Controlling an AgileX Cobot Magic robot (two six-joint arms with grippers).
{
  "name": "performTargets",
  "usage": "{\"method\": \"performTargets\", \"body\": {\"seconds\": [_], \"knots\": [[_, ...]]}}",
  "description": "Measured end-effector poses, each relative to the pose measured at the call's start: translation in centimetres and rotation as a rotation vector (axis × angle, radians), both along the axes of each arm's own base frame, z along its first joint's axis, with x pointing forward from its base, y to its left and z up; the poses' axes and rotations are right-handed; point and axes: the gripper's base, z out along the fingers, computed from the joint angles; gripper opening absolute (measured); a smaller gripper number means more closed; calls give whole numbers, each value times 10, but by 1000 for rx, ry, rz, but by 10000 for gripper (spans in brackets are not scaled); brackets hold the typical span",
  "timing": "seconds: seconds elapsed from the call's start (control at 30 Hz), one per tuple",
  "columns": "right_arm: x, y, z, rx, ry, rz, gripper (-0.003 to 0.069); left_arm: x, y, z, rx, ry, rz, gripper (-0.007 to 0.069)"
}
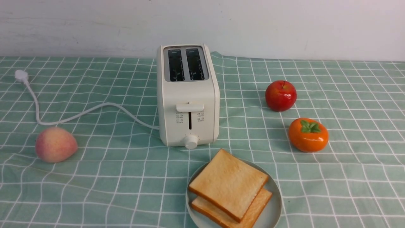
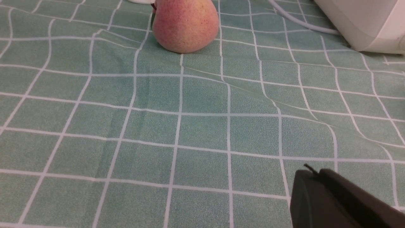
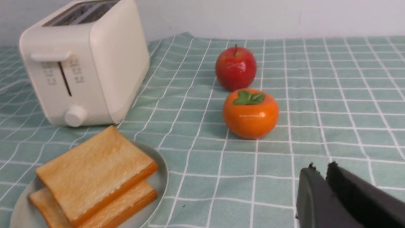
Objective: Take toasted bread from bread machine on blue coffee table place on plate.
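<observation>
Two slices of toasted bread (image 1: 228, 184) lie stacked on the plate (image 1: 274, 205), just in front of the bread machine (image 1: 188, 95). Both toaster slots look empty. The blue coffee table (image 1: 126, 177) carries everything. The right wrist view shows the toast (image 3: 95, 167), the plate (image 3: 159, 177) and the bread machine (image 3: 85, 60). My right gripper (image 3: 319, 169) is shut and empty, well above the cloth, to the right of the plate. My left gripper (image 2: 311, 172) is shut and empty over bare cloth, near a peach. Neither arm shows in the front view.
A peach (image 1: 55, 144) lies front left, also in the left wrist view (image 2: 185, 25). A red apple (image 1: 280, 95) and an orange persimmon (image 1: 308, 135) sit right of the toaster. The white cord (image 1: 79, 113) runs left to its plug (image 1: 21, 76).
</observation>
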Motion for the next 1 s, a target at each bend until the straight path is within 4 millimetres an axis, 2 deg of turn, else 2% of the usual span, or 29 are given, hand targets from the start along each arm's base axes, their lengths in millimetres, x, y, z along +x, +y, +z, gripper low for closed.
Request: {"method": "performTargets", "body": {"seconds": [0.17, 0.27, 0.37, 0.43, 0.67, 1.0], "knots": [[-4, -2, -4, 2, -35, -27, 71, 0, 0, 0, 0, 0, 0, 16], [-4, -2, -18, 1, -20, -27, 73, 0, 0, 0, 0, 0, 0, 16], [0, -3, -50, -45, 70, -31, 77, 0, 0, 0, 0, 0, 0, 16], [-1, -3, -59, -98, 126, -25, 80, 0, 0, 0, 0, 0, 0, 16], [-2, -8, -60, -239, 143, -40, 86, 0, 0, 0, 0, 0, 0, 18], [-2, -8, -60, -261, 141, -44, 99, 0, 0, 0, 0, 0, 0, 24]]}}
